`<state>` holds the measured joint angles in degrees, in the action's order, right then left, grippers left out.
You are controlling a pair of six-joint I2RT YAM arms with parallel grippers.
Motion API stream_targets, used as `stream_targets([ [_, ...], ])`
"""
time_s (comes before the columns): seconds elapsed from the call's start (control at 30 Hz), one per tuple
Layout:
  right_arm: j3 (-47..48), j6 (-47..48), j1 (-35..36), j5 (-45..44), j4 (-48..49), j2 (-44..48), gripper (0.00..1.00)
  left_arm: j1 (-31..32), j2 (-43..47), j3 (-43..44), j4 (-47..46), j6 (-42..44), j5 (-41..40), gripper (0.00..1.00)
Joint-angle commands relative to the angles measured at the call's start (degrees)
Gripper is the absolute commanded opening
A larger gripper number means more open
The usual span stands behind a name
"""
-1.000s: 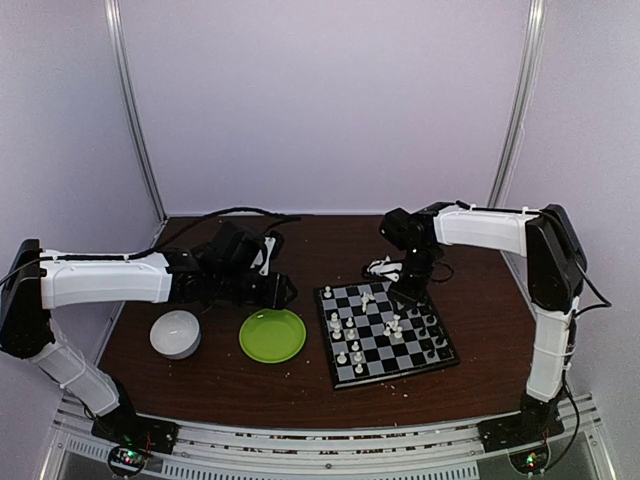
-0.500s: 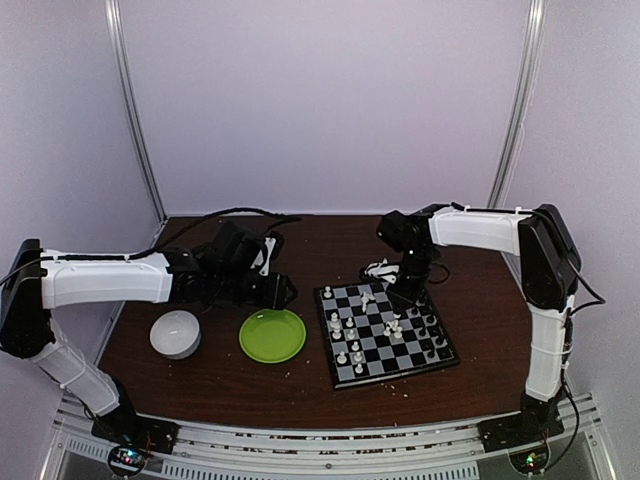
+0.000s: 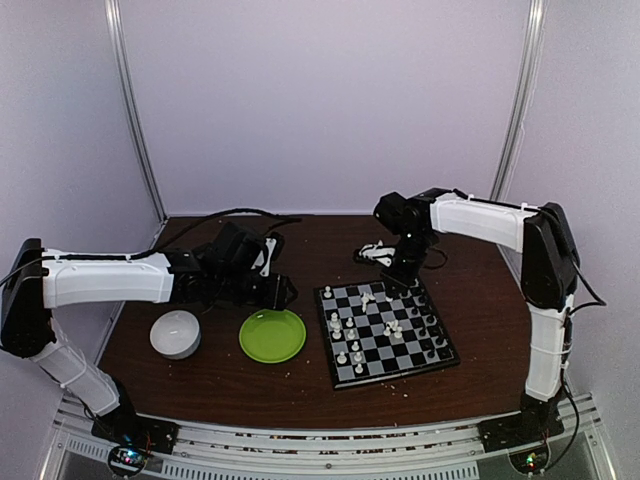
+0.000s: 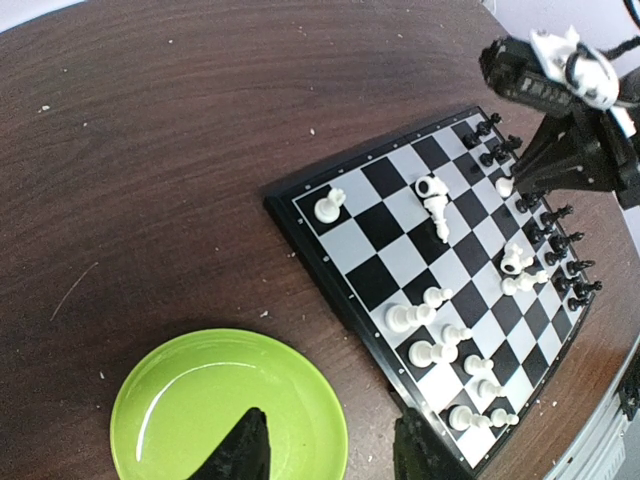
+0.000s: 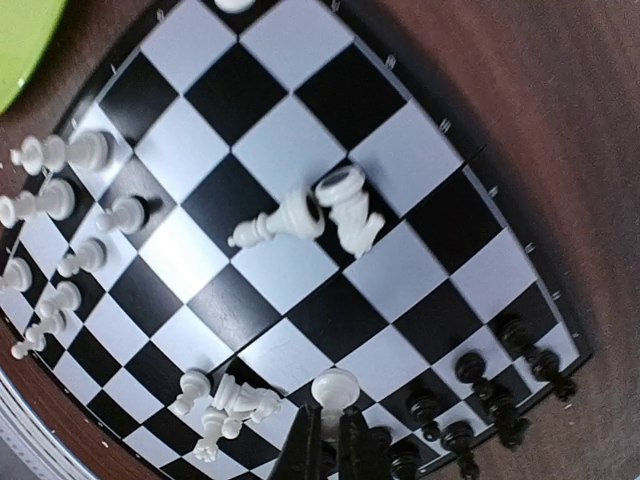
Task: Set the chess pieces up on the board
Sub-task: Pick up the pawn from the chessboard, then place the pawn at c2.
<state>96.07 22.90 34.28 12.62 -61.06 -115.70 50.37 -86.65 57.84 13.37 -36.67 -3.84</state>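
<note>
Right wrist: right gripper has its fingertips pressed together, pinching a white pawn by its upper part. It sits over the board, just beside the black pieces bunched in one corner. Can't tell if the pawn touches the square.

Two toppled white pieces lie touching each other mid-board. The standing white pieces run in a loose line along the opposite edge. A small white cluster, some on their sides, is next to the gripper.

Left wrist: left gripper has fingers spread with nothing between them, one over the green plate and the other over the board's edge.

Top external: board is right of centre on the brown table, slightly skewed. Plate is just left of it, and the white bowl is left of the plate.
</note>
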Motion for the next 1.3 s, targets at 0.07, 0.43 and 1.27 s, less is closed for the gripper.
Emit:
stream_targets([
  [0.07, 11.3, 0.6, 2.0, 1.0, -3.4, -4.8, 0.05, 0.3, 1.1, -0.3, -2.1, -0.1, -0.7, 0.43],
  [0.43, 21.4, 0.2, 8.6, 1.7, -5.4, -13.2, 0.05, 0.3, 3.4, -1.6, -1.2, -0.5, -3.0, 0.43],
  [1.27, 22.0, -0.2, 10.3, 1.8, -5.9, -17.9, 0.07, 0.3, 2.8, -2.2, -1.9, -0.5, -2.8, 0.43],
])
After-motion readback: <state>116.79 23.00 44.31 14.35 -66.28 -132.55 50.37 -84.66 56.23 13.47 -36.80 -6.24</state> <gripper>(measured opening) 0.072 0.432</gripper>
